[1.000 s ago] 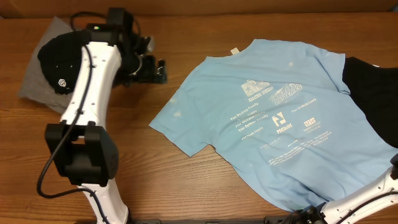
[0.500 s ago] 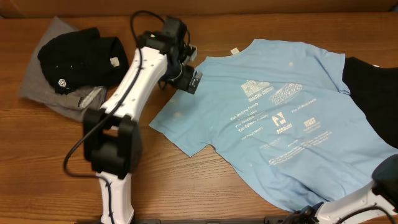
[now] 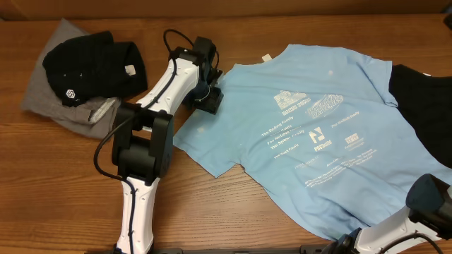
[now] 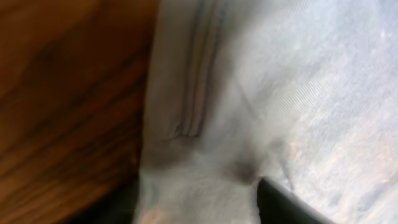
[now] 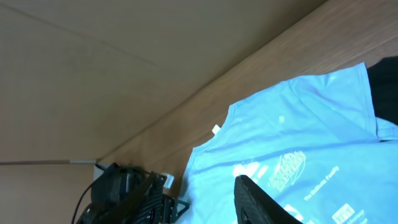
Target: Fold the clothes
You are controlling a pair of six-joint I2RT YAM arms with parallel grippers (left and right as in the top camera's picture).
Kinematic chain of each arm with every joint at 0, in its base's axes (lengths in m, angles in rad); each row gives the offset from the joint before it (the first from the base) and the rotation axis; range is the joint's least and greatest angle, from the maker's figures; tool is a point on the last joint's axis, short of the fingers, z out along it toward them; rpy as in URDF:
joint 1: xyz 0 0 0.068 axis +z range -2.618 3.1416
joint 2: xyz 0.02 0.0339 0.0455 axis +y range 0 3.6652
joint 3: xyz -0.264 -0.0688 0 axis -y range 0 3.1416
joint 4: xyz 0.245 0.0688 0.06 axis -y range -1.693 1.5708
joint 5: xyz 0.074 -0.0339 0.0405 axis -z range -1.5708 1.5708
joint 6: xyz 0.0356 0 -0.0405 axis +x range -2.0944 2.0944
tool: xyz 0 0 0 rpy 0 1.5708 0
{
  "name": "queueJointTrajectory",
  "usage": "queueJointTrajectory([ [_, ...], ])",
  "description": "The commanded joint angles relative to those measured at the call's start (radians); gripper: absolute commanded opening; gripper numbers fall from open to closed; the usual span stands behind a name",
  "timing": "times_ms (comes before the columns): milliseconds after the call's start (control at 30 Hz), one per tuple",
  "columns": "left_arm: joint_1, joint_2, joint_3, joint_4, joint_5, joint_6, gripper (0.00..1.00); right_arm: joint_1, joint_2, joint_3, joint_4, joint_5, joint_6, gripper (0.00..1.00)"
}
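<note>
Overhead: my left gripper [image 3: 210,99] is down on the near-left sleeve of the light blue T-shirt [image 3: 318,134], at the shirt's left edge. The rest of the shirt lies to the gripper's right, print up, with its long axis running diagonally from the collar to the hem at lower right. In the left wrist view the sleeve hem [image 4: 199,93] sits between the fingers; I can't tell if it's pinched. The right gripper [image 5: 267,202] is part open; that arm is by the hem corner. The wooden table [image 3: 233,212] has bare room in front. A black T-shirt [image 3: 424,106] touches the right side, and the black-and-grey pile [image 3: 85,63] is well apart to the left.
</note>
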Motion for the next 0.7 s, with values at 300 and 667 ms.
queueJointTrajectory([
  [300, 0.024, 0.018, 0.094, -0.167, 0.006, -0.059, 0.04, 0.004, -0.009, 0.009, -0.008, 0.013, -0.023, 0.41],
  [667, 0.131, -0.129, 0.489, -0.595, -0.295, -0.164, 0.04, 0.004, -0.009, 0.009, -0.008, 0.07, -0.023, 0.41],
])
